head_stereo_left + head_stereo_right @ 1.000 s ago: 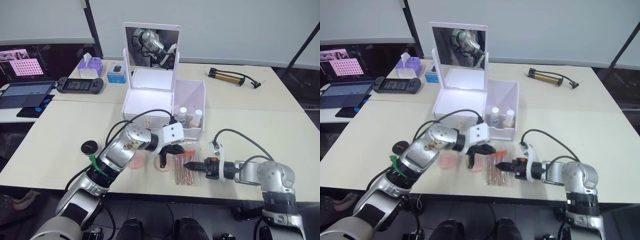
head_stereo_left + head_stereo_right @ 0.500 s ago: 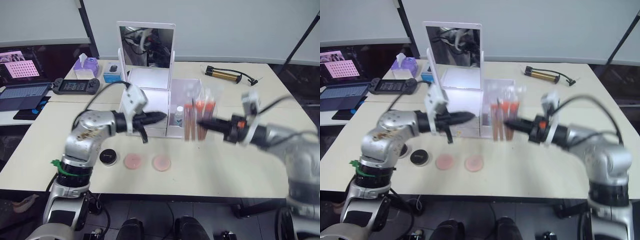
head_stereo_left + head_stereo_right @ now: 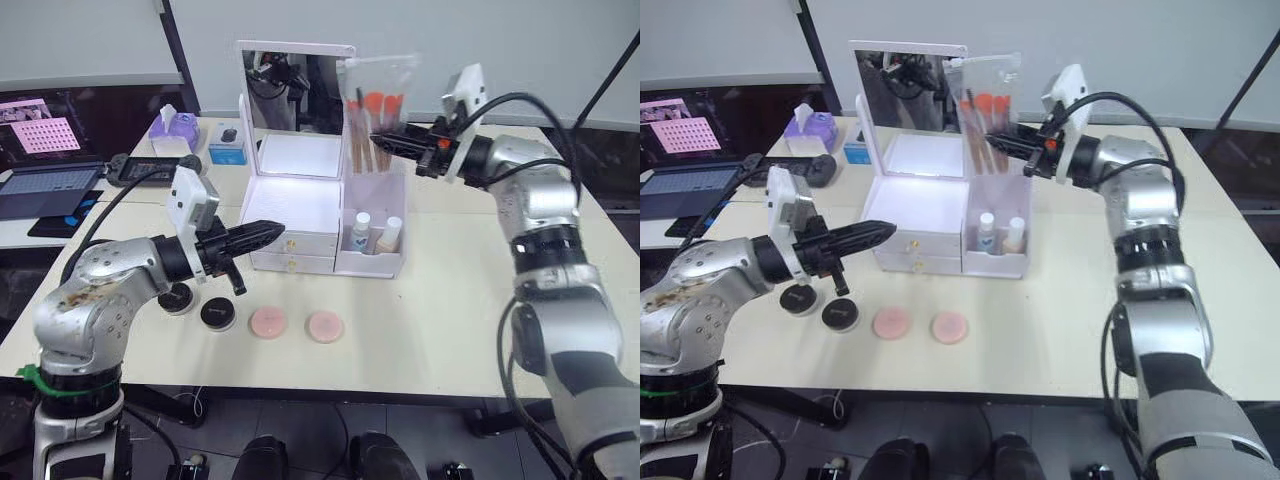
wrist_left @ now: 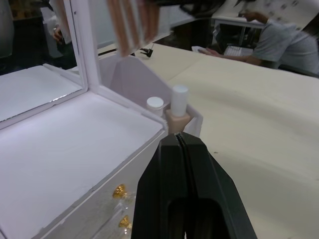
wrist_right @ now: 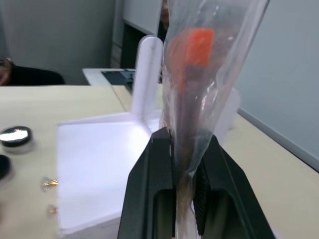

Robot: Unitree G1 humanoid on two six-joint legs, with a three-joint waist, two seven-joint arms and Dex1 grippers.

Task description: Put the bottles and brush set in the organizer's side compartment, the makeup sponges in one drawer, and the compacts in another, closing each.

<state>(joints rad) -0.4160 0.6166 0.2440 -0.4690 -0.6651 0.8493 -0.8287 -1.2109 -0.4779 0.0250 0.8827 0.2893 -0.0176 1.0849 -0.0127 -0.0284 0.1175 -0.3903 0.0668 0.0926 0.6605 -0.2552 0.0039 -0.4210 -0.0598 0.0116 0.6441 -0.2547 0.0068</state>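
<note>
Head views, both eyes. One organizer on the table, mirror upright, top tray bare, two front drawers pushed in. Two bottles standing side by side in the side bin: clear one with bluish label, beige one next to it. One brush set held upright in the air above that bin, orange tips up, clamped at its lower part by the right gripper. Left gripper level at the organizer's front left, fingers pressed together, nothing between them, tip just short of the drawer fronts. Two makeup sponges flat on the table in front of the drawers, side by side, apart from each other. Two compacts left of the sponges, below the left arm, one partly hidden by it. Farther back: one tissue box, one handheld game console, one laptop, one hand pump on the far right.

Left wrist view. Two black fingers closed flat against each other, empty. Beyond them the white tray, two gold drawer knobs, both bottle caps in the bin, lower ends of the brushes hanging above.

Right wrist view. Clear packet gripped between the two fingers, rising straight up past one orange tip. Organizer tray behind. Compacts at the edge, count unclear here.
</note>
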